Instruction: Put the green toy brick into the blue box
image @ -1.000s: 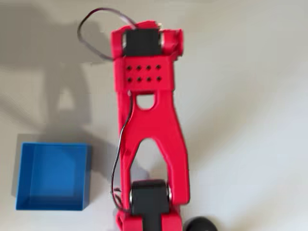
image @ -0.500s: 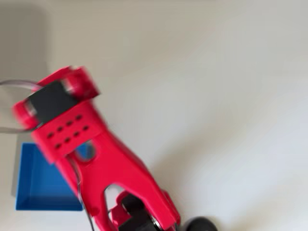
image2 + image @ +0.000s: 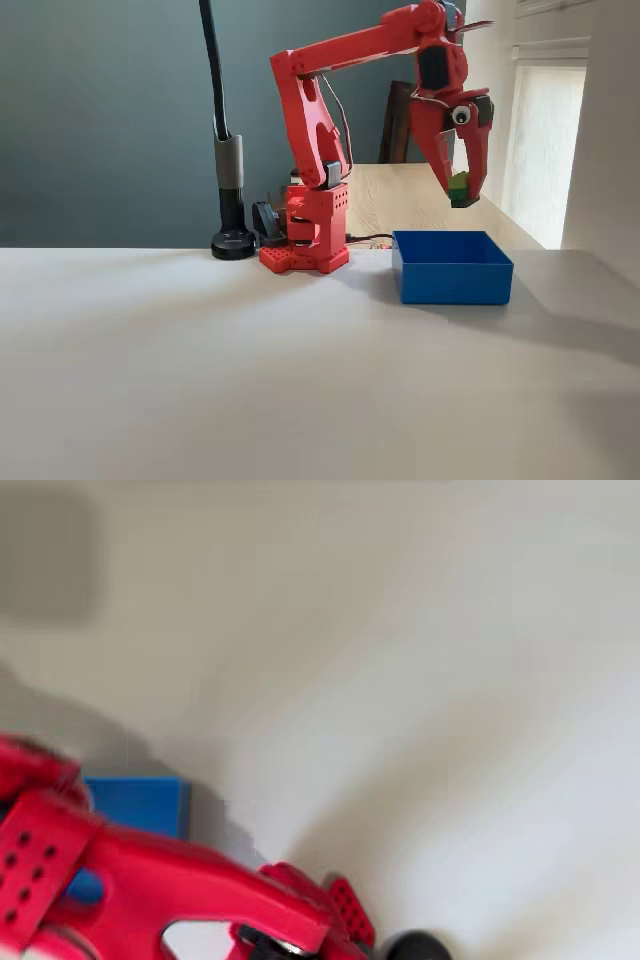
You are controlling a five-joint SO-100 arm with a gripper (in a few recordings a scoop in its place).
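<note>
In the fixed view my red gripper (image 3: 460, 192) hangs high above the blue box (image 3: 452, 266), fingers pointing down. It is shut on the green toy brick (image 3: 458, 186), a small lime-green piece pinched near the fingertips. The brick hangs well above the box's open top, over its middle. In the overhead view the red arm (image 3: 150, 880) lies across the lower left and covers most of the blue box (image 3: 140, 805); only part of the box's top right shows.
A black lamp post on a round foot (image 3: 232, 243) stands left of the arm's red base (image 3: 310, 235). The same black foot (image 3: 420, 947) shows at the bottom edge of the overhead view. White table spreads in front and to the left.
The arm has swung from the table's middle to the left in the overhead view and now lies over the blue box.
</note>
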